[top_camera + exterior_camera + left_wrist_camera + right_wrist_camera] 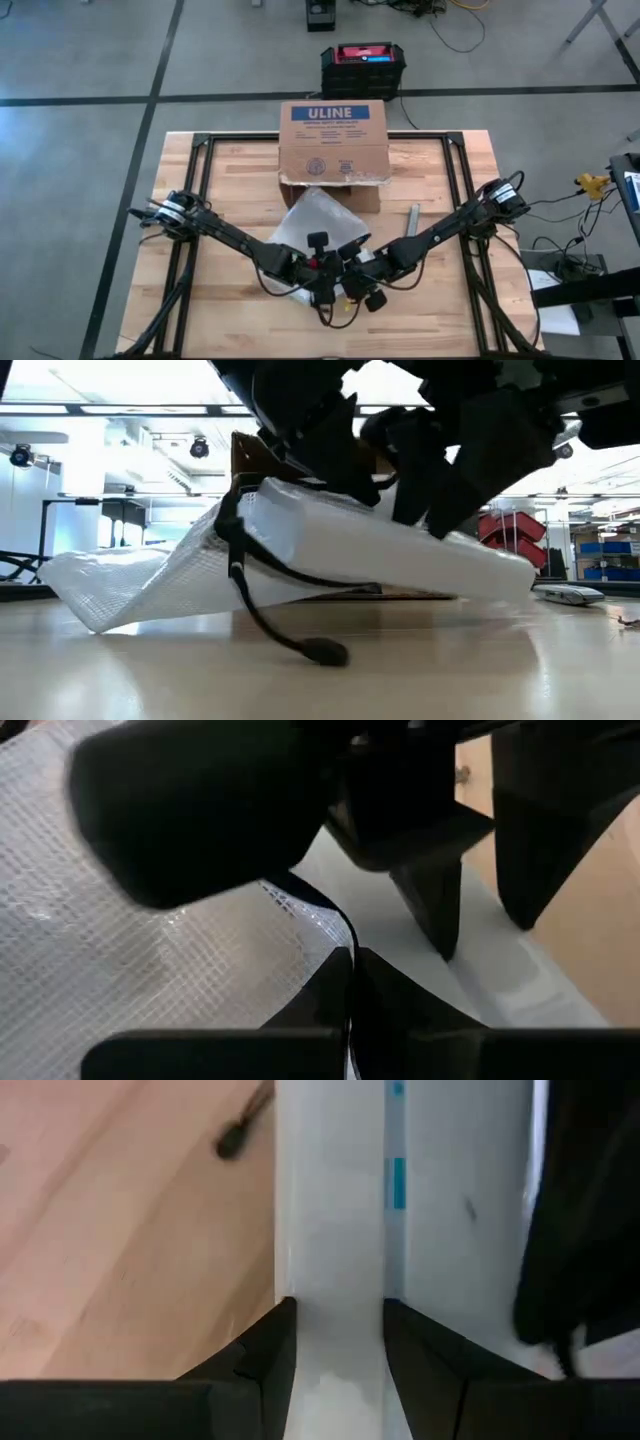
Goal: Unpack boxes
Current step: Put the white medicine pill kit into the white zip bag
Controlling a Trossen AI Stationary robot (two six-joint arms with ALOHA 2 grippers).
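High view: both arms stretched inward, left gripper (pixel 322 290) pinched on plastic bag (pixel 315 222), right gripper (pixel 352 287) straddling bag's white contents, "ULINE" box (pixel 333 140) beyond.

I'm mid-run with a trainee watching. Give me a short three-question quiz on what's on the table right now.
1. True or false: the cardboard box lies at the table's near edge, under both arms.
2. What is the left gripper pinching? A) the clear mesh bag B) the box flap C) the black-and-red case
3. Fill in: the right gripper has its fingers on either side of a flat ____ item.

Key
1. False: it sits at the far edge, and both grippers work nearer, over the bag.
2. A: its fingers are shut on the bag's edge.
3. White: it slopes up off the wooden table, out of the bag.
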